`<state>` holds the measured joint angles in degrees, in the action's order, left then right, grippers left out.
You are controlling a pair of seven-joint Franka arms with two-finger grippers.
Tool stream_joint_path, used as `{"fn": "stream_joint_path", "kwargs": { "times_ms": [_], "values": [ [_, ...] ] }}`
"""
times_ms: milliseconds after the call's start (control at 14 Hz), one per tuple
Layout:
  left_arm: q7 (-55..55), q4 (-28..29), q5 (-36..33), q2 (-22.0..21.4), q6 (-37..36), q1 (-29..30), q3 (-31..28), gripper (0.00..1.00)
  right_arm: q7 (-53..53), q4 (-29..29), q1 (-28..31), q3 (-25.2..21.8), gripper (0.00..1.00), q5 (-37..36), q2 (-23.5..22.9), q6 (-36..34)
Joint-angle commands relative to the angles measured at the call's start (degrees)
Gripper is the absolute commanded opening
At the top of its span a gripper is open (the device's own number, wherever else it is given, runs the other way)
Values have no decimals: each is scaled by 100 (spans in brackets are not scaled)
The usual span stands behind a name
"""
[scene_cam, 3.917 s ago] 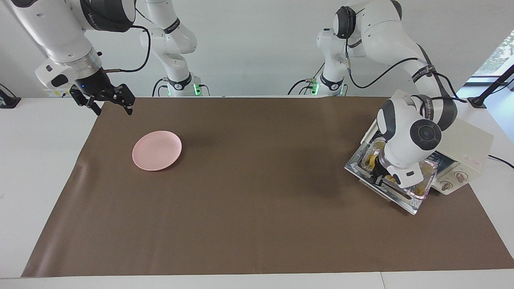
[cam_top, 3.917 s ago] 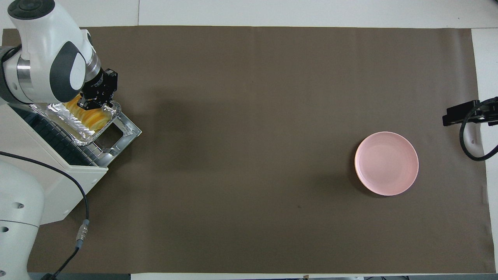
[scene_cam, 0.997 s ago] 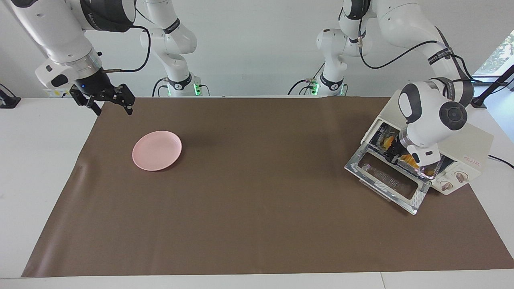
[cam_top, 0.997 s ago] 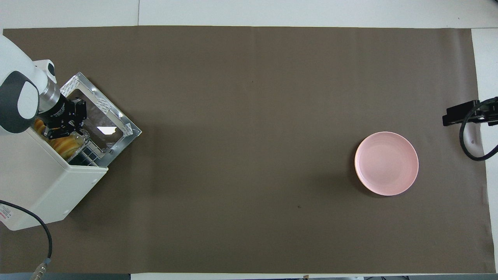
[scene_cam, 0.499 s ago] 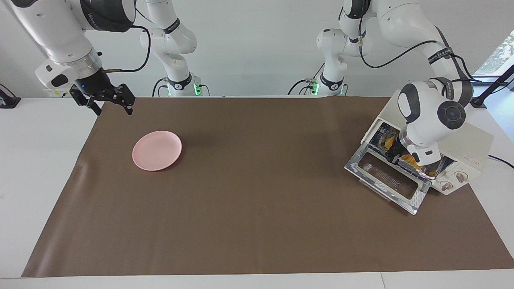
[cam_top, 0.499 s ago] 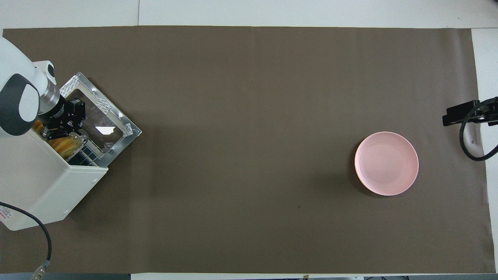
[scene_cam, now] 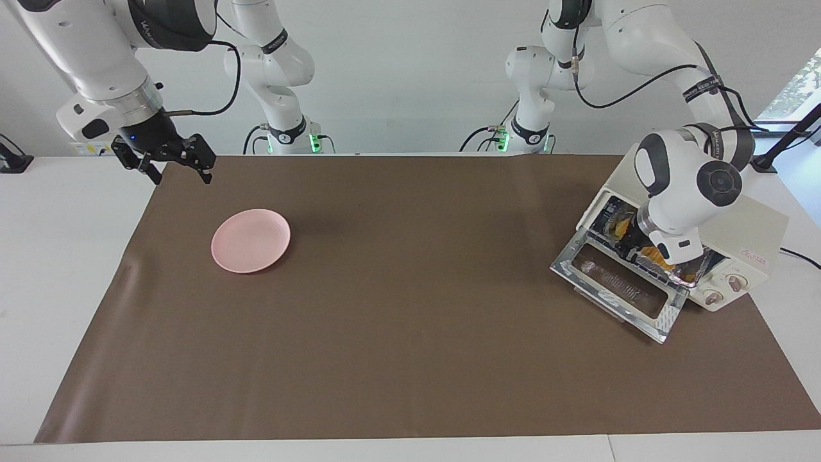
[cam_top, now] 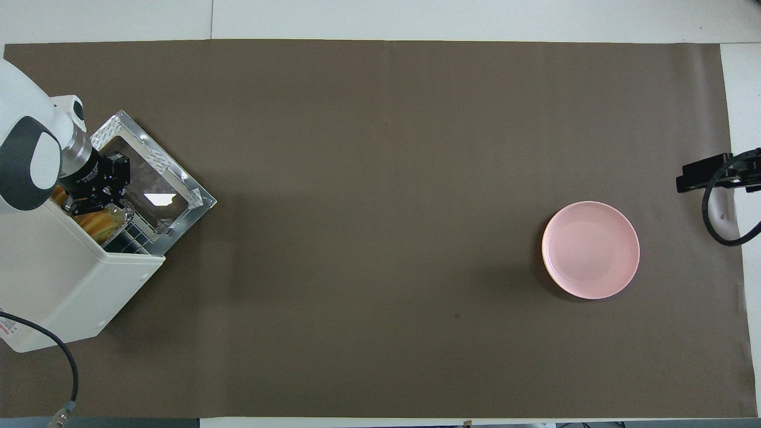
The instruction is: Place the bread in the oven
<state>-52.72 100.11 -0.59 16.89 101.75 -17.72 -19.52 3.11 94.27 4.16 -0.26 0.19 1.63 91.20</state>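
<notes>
The long golden-yellow ridged bread (scene_cam: 654,258) lies in a crinkled foil tray just inside the cream-white boxy toaster oven (scene_cam: 737,237), the left gripper (scene_cam: 636,254) clamped at the tray's rim, so release gently and withdraw straight out over the lowered door; the right gripper (scene_cam: 172,165), wide open, waits well away from the oven.

White wall (scene_cam: 397,77); brown mat (scene_cam: 410,308) on white table (scene_cam: 58,269); window (scene_cam: 798,83).

Legible text: almost none.
White lettering is showing on the dark bands of both arms (scene_cam: 160,29), upper left & upper right of the facing view, but isn't reading clearly; a red mark on the oven (scene_cam: 750,255) side, right edge, is also unreadable.
</notes>
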Motion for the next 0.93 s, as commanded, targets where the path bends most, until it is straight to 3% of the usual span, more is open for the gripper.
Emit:
{"fn": "stream_joint_path", "kwargs": {
  "times_ms": [0,71,285,427,855],
  "values": [
    [33,307,-108,-230,143,-4,19,3,120,92,85,61,100,-89,101,-40],
    [42,316,-108,-239,143,-4,19,7,120,92,85,61,100,-89,101,-40],
    [51,316,-108,-248,152,-4,19,44,120,92,85,70,100,-89,101,-40],
    [60,307,-108,-248,152,-4,19,100,120,92,85,70,100,-89,101,-40],
    [51,281,-125,-230,161,-21,19,100,120,92,85,70,100,-89,101,-40]
  ]
}}
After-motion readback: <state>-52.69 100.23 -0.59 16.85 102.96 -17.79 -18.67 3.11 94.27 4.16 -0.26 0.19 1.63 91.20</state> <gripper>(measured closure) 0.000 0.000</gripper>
